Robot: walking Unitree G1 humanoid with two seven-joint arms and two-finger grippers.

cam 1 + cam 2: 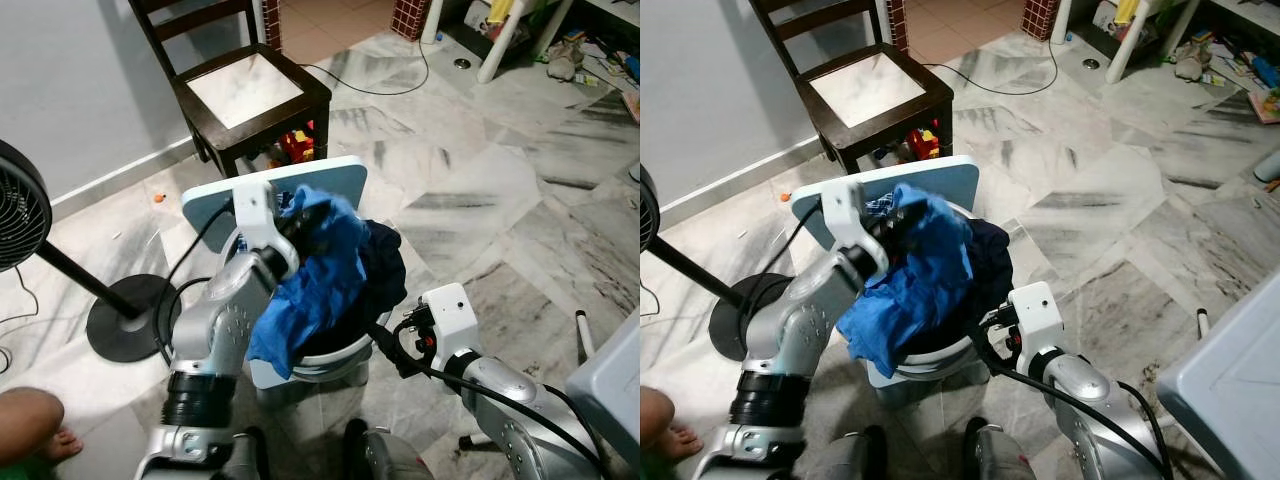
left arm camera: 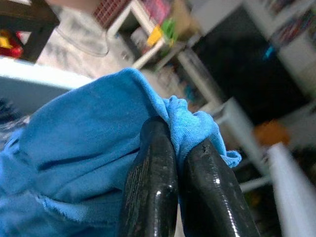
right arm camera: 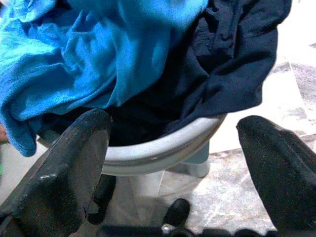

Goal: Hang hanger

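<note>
From the left eye view, the left pincer [image 1: 312, 228] is raised above a white basin [image 1: 335, 362] on a pale blue stool [image 1: 345, 175], lifting a blue garment [image 1: 310, 285] that still lies against the dark garment [image 1: 385, 262] in the basin and drapes over the rim. The cloth drapes with its long axis running down and toward the robot.

The right eye view shows the right pincer [image 1: 985, 322] low at the basin's near rim, probably waiting to help. No hanger can be made out, so I cannot tell where it is.

In the left wrist view, the fingers [image 2: 153, 173] are pressed together on a bunched fold — a firm pinch.

In the right wrist view, the fingers [image 3: 64, 168] stand wide apart, empty, facing the basin rim.
</note>
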